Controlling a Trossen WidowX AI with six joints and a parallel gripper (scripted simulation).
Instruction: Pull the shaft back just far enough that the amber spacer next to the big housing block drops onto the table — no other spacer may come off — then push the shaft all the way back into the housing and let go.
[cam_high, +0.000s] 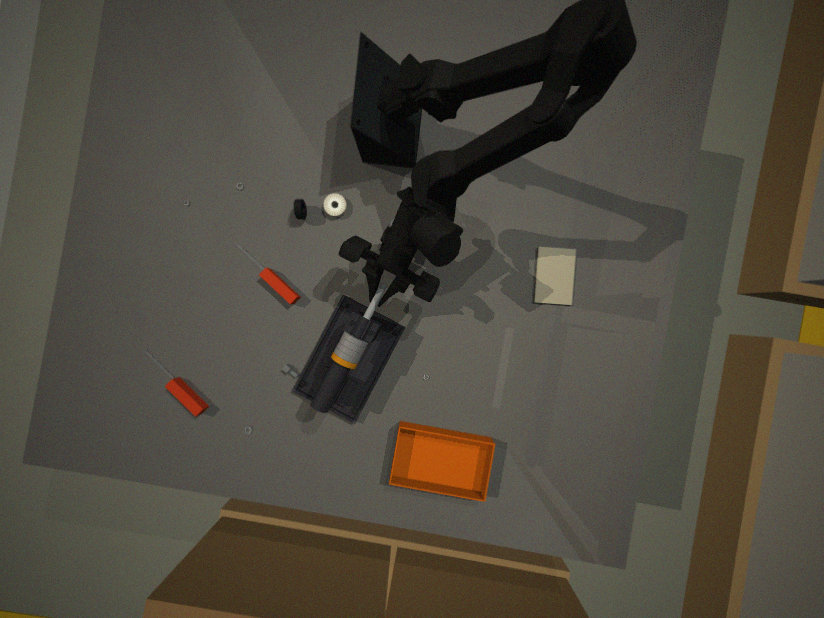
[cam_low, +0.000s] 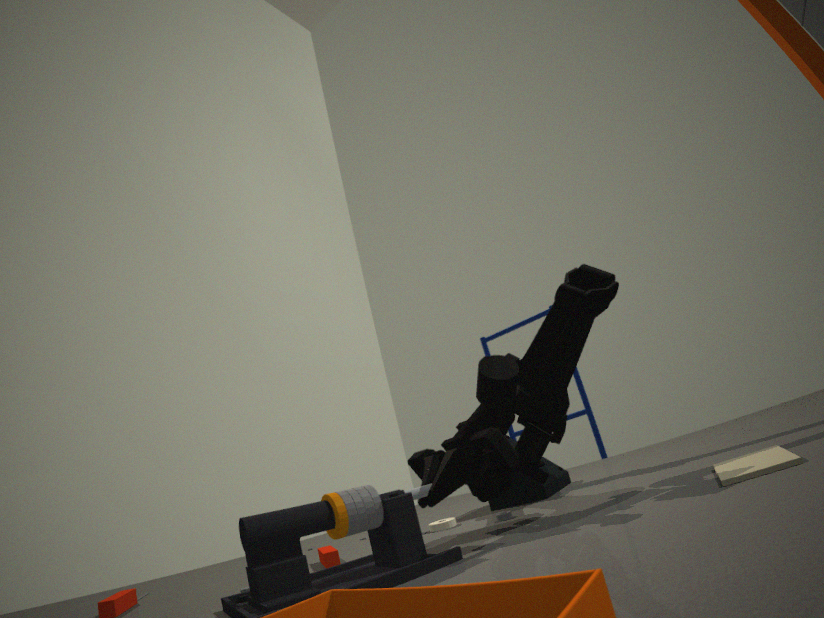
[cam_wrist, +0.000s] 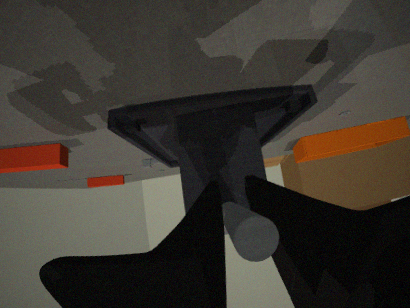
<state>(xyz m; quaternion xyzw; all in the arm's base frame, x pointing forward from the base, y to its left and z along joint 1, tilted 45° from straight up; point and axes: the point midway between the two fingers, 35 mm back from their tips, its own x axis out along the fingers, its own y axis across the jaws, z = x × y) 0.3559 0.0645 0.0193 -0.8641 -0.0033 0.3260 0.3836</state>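
The dark housing block (cam_high: 327, 385) (cam_low: 274, 537) stands at the far end of its base, with a smaller dark post (cam_low: 397, 528) at the near end. The amber spacer (cam_high: 344, 359) (cam_low: 337, 516) hangs in line against the housing block's face, and several grey spacers (cam_high: 352, 346) (cam_low: 362, 508) sit beside it, reaching to the post. The light grey shaft (cam_high: 372, 306) (cam_low: 417, 492) (cam_wrist: 256, 237) sticks out of the post on the arm's side. My gripper (cam_high: 376, 296) (cam_wrist: 231, 186) is shut on this protruding end. The shaft inside the spacers and housing is hidden.
An orange bin (cam_high: 442, 462) (cam_low: 465, 598) stands beside the base. Two red-handled tools (cam_high: 279, 286) (cam_high: 187, 397) lie on the other side. A white ring (cam_high: 334, 204), a black wheel (cam_high: 300, 208) and a cream block (cam_high: 555, 276) lie nearer the arm.
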